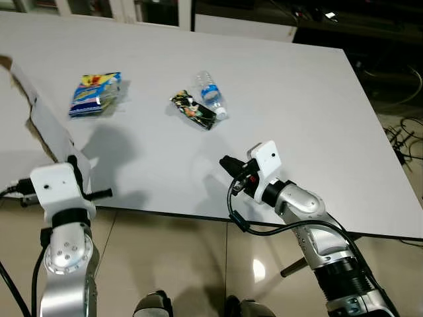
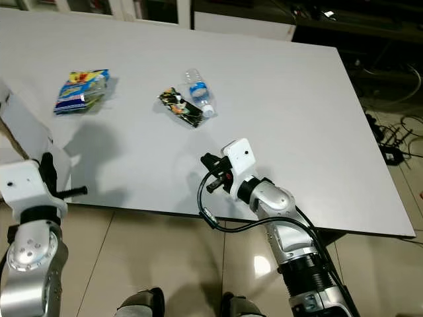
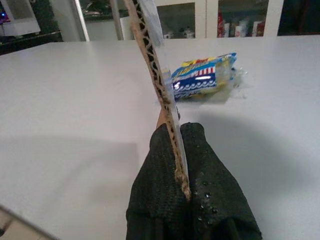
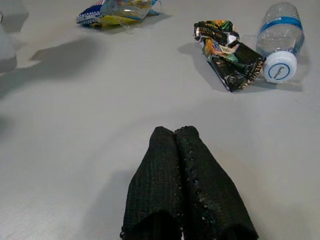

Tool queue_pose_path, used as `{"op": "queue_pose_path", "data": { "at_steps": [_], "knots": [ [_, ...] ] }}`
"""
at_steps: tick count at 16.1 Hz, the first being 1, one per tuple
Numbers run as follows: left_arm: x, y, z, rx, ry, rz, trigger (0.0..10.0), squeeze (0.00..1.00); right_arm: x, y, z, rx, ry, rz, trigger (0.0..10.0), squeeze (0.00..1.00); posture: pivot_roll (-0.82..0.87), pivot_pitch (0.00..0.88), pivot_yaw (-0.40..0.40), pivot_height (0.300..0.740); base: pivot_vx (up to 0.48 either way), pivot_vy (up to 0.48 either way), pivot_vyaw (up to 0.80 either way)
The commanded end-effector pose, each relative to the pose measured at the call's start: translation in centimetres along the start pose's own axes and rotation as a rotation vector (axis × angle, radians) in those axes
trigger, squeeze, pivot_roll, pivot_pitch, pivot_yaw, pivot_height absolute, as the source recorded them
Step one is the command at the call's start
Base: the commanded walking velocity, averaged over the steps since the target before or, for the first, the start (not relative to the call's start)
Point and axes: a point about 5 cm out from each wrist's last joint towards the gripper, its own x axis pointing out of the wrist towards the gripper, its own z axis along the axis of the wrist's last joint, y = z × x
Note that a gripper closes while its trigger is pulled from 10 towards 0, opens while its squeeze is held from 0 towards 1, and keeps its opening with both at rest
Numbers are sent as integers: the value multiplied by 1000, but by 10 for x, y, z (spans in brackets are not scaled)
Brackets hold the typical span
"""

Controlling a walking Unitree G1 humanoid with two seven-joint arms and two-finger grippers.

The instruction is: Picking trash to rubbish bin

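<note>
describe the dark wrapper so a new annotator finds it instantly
On the white table, look near the middle, ahead of the right gripper. The dark wrapper lies crumpled right beside the clear bottle. It is black with colourful print, unlike the blue-and-yellow packet lying apart to the left.

Both tools (image 3: pixel 182 165) (image 4: pixel 181 165) apparently closed.

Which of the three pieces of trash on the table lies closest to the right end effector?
The dark crumpled snack wrapper, lying against the cap end of the plastic water bottle. The blue and yellow snack packet is much further from the right end effector.
</note>
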Motion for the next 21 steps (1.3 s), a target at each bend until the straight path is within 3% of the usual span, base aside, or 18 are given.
{"op": "queue_pose_path", "data": {
  "at_steps": [1, 6, 12, 21],
  "knots": [
    [-5, -7, -4, 7, 24, -14, 10000, 0, -2, -6, 1, -4, -8, -30, 10000, 0, 0, 136, -40, 740, 0, 0, 0],
    [-2, -11, -7, -41, 49, -24, 10000, 0, -3, -8, 1, -7, -7, -41, 10000, 0, -5, 136, -41, 740, 0, 0, -503],
    [-2, -14, -8, -91, 73, -34, 10000, 0, -4, -7, 1, -8, -12, -42, 10000, 0, -10, 136, -39, 740, 0, 0, 0],
    [1, -17, -11, -123, 105, -47, 10000, 0, -7, -10, 1, -12, -10, -52, 10000, 0, -24, 140, -36, 740, 0, 412, 0]
  ]
}}
